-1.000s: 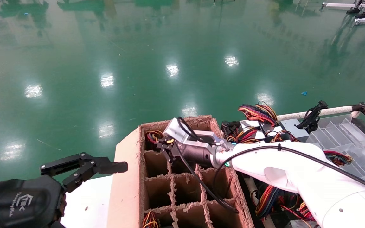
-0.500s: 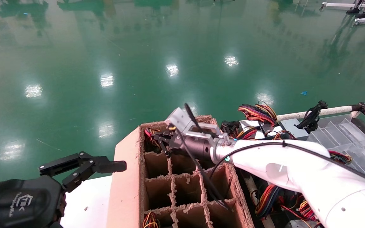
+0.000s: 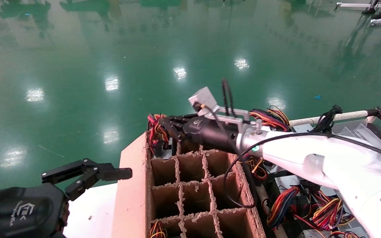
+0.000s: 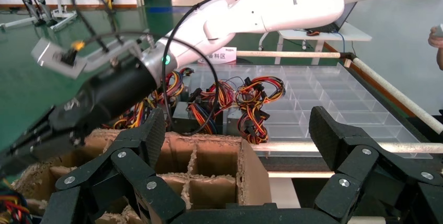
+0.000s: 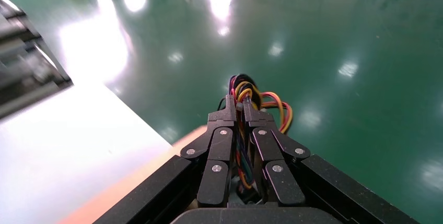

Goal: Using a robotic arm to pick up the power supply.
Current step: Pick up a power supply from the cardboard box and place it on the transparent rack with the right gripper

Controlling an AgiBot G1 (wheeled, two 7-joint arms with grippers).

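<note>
while rising over carton (image 3: 134,185) | right claw (image 3: 164,127) clamps power supply wires (image 3: 154,130) | left claw (image 3: 88,173) parked, spread

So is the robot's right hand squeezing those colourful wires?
Yes, the right gripper has its jaws closed on the wires, which stick out past the tips in the right wrist view.

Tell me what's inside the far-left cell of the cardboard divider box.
A power supply, grey metal barely showing; its wire bundle rises out, clamped by the right pincer. The cell's bottom is hidden.
</note>
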